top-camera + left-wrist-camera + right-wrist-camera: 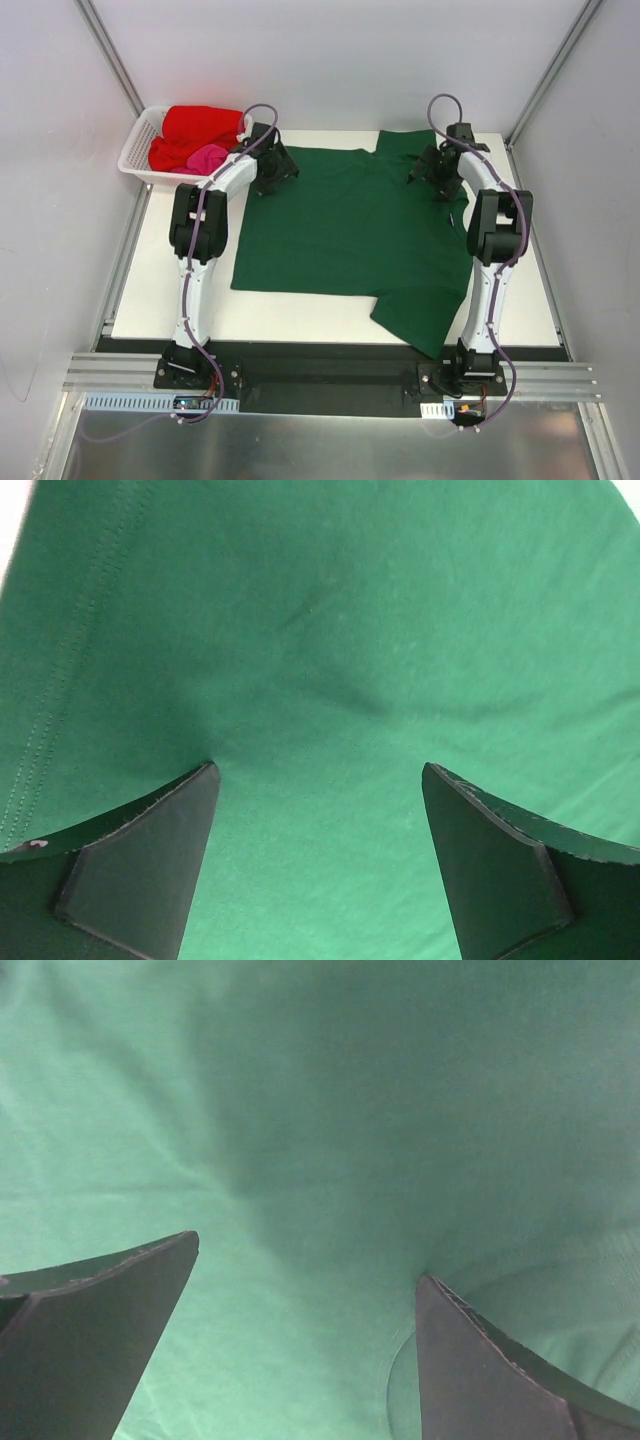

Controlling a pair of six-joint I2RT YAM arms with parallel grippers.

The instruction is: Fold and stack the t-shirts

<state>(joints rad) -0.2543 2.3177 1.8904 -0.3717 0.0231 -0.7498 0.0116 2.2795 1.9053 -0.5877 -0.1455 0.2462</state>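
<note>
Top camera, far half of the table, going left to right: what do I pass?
White plastic lattice basket → bright red t-shirt heaped in it → left gripper → large dark green t-shirt spread flat → right gripper.

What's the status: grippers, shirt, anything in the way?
Open: left gripper, right gripper, both down on far edge of green t-shirt. Shirt spread flat, unfolded. In basket: red t-shirt, pink t-shirt. Nothing blocking.

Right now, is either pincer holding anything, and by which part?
Nothing is held. The left pincer and right pincer are both open, spread over the green t-shirt.
</note>
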